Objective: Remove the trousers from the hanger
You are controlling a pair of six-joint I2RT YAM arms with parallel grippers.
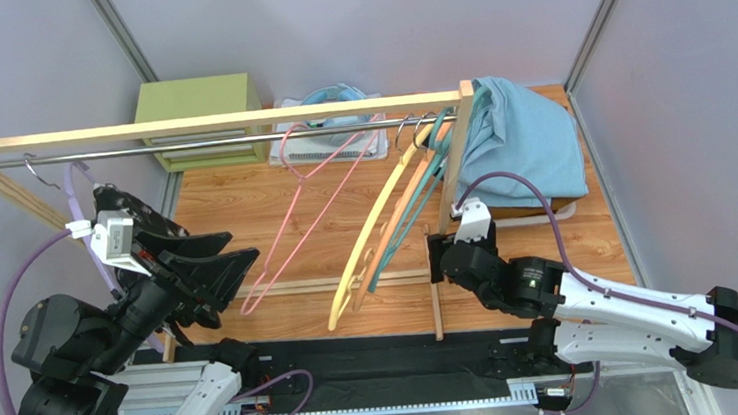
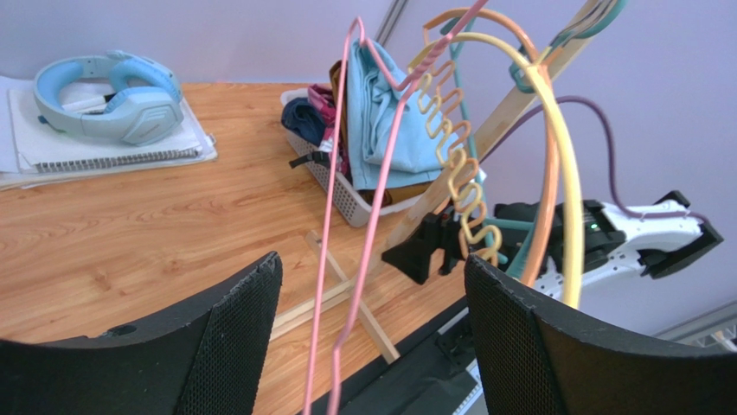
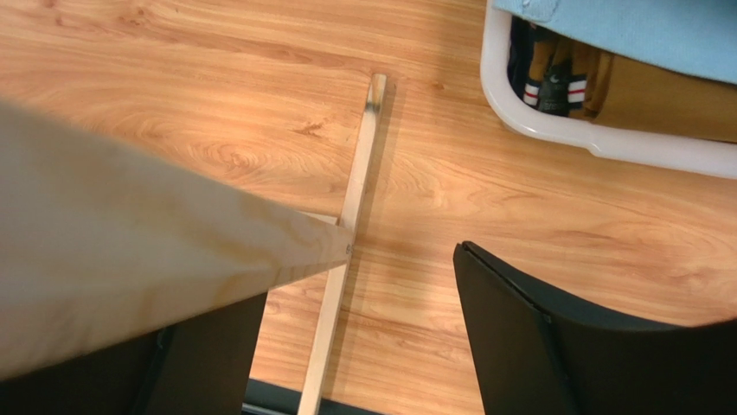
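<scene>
The trousers [image 1: 523,139] hang on the purple hanger at the rail's left end. Other clothes lie piled in a white basket [image 3: 597,143] on the bench [image 1: 241,194], ahead of the right end effector [image 3: 359,277] and off to its right side, apart from it. A light-blue piece [image 3: 657,26] covers the top of the pile. Under it a mustard-brown piece [image 3: 683,99] shows at the basket wall, beside a dark one with a striped label [image 3: 554,86]. From the left wrist the same pile sits far ahead of the left end effector [image 2: 372,264], with a navy piece [image 2: 303,117] and a pink floral piece [image 2: 325,99] on the side of the light-blue cloth.

The left end effector has its fingers [image 2: 216,346] spread wide with nothing held. The wire of a bare pink hanger [image 2: 346,259] runs down the gap just ahead of them; I cannot tell whether it touches either one. A bare yellow hanger [image 2: 567,173] hangs ahead and to its right. Both hang from the rail [image 1: 187,143] above.

The right end effector is spread apart too, gripping nothing. The wooden rack post [image 3: 130,251] stands on its left side and hides part of that finger; contact cannot be told. The rack's base slat [image 3: 359,181] runs along the bench straight ahead, between the fingers.

Blue headphones [image 2: 108,99] rest on a notebook [image 2: 104,151] far ahead and left of the left end effector.
</scene>
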